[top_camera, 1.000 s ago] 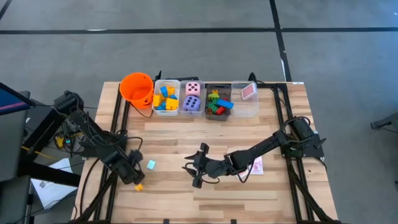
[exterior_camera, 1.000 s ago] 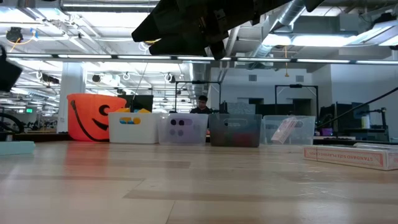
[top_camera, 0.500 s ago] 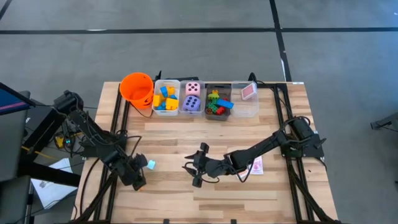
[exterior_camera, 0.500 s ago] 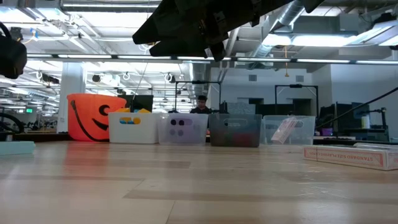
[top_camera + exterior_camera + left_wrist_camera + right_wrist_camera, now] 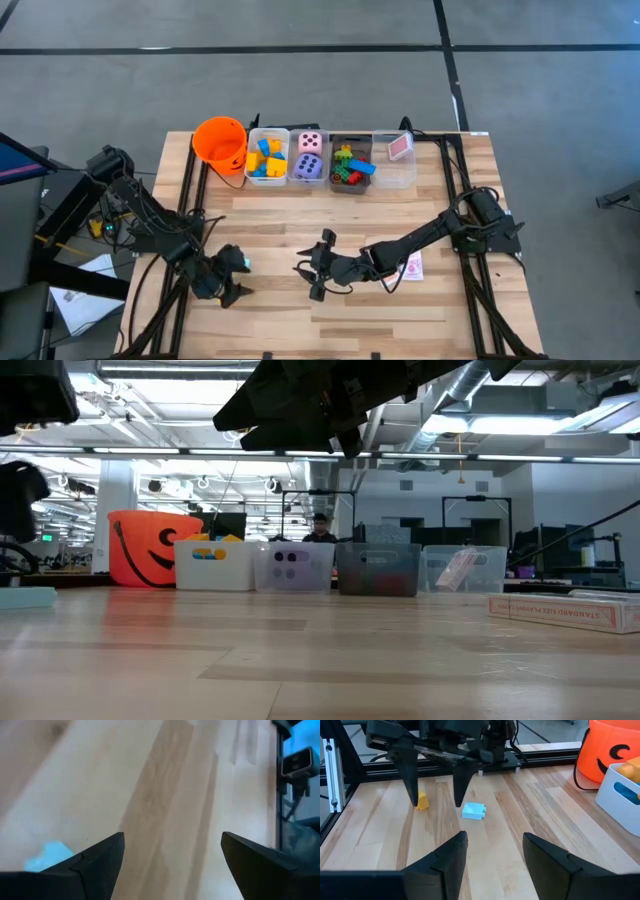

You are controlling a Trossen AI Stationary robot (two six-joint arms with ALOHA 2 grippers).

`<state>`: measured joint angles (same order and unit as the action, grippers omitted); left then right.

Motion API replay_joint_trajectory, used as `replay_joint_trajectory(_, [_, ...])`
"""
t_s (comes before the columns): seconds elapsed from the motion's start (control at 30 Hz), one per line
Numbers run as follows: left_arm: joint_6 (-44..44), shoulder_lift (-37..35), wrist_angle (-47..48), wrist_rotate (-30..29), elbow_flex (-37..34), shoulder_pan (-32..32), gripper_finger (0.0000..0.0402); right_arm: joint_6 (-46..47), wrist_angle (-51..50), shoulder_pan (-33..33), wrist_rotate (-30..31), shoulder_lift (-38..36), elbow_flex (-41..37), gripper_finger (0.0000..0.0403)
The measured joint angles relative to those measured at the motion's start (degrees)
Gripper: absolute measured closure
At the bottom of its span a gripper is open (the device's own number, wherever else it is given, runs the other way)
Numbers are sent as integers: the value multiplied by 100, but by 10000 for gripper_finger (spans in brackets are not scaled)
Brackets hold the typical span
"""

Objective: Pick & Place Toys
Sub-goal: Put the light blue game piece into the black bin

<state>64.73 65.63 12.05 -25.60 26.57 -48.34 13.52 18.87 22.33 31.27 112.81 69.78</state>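
The left gripper (image 5: 434, 795), fingers spread and empty, has been shifted since a second ago; the light blue block (image 5: 473, 811) now lies just beside one finger, the yellow block (image 5: 422, 801) beside the other. Neither is yet grasped. The right gripper (image 5: 318, 268) waits spread open.

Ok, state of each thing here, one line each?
Left gripper: open, above the table beside the light blue block.
Right gripper: open, empty, mid-table.
Light blue block: loose on table.
Yellow block: loose on table.
Card box: flat on table.
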Motion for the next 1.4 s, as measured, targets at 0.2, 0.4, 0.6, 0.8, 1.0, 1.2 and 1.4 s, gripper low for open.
replay_joint_trajectory(0.2, [-570, 0, 389, -917, 0, 0, 78, -30, -2, 0, 0, 0, 0, 214])
replay_joint_trajectory(0.4, [-52, 0, 1151, -1756, -193, -2, 78, -48, -20, 0, 1, 0, 0, 214])
replay_joint_trajectory(0.6, [881, 0, 594, -1756, -890, -61, 78, -46, -29, 3, 1, 0, 0, 214])
replay_joint_trajectory(0.8, [1098, 0, -277, -1752, -1301, -123, 78, -42, -44, 9, 0, 0, 0, 214])
replay_joint_trajectory(1.0, [1101, 15, -458, -1554, -1355, -122, 78, 2, -64, 12, 0, 0, 0, 214])
replay_joint_trajectory(1.2, [1107, 326, -656, -1360, -1349, -122, 78, 7, -92, 21, 0, 0, 0, 214])
replay_joint_trajectory(1.4, [1065, 923, -1267, -1519, -1333, -124, 78, 9, -92, 52, 0, 0, 0, 214])
